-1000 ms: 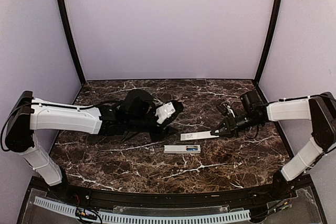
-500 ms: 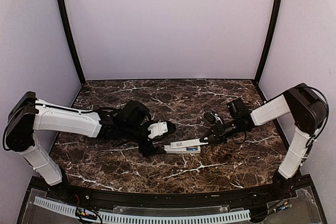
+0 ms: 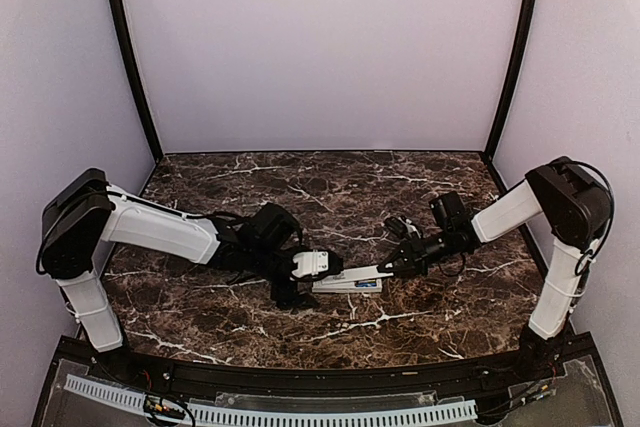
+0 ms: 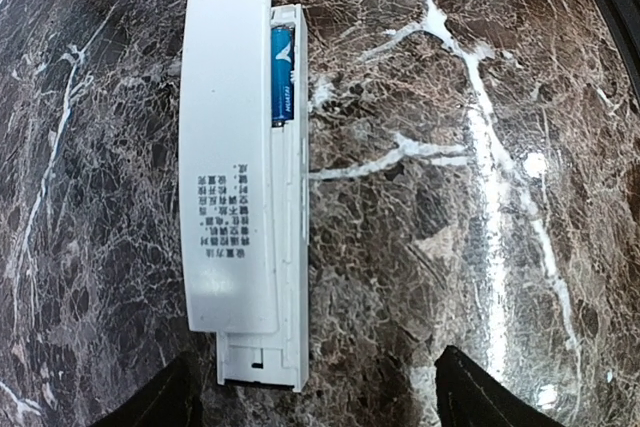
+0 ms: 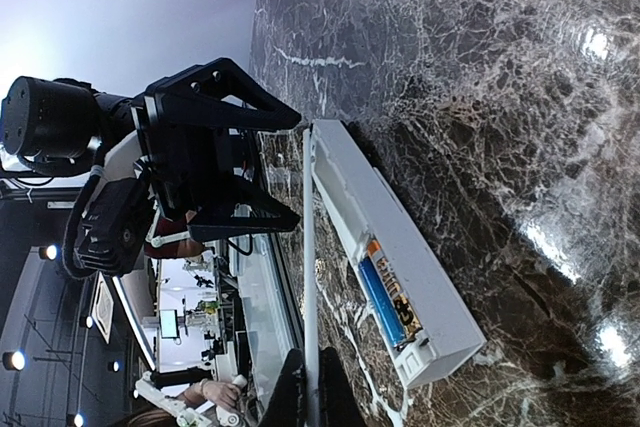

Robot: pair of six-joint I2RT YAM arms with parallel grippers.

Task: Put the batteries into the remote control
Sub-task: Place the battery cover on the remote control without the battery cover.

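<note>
**Robot laboratory cell.** We see a marble-patterned counter (image 3: 400, 327) walled by lilac panels (image 3: 320, 47) and black posts (image 3: 131, 57). The left arm (image 3: 160, 232) and right arm (image 3: 510, 209) are mounted at its near edge, by a slotted cable duct (image 3: 300, 414). The right wrist view catches a room with monitors (image 5: 170, 325).

White cover (image 4: 225, 147) overlaps the remote control (image 4: 290, 247); one blue battery (image 4: 282, 75) shows; marble table (image 4: 450, 197) beneath.
</note>
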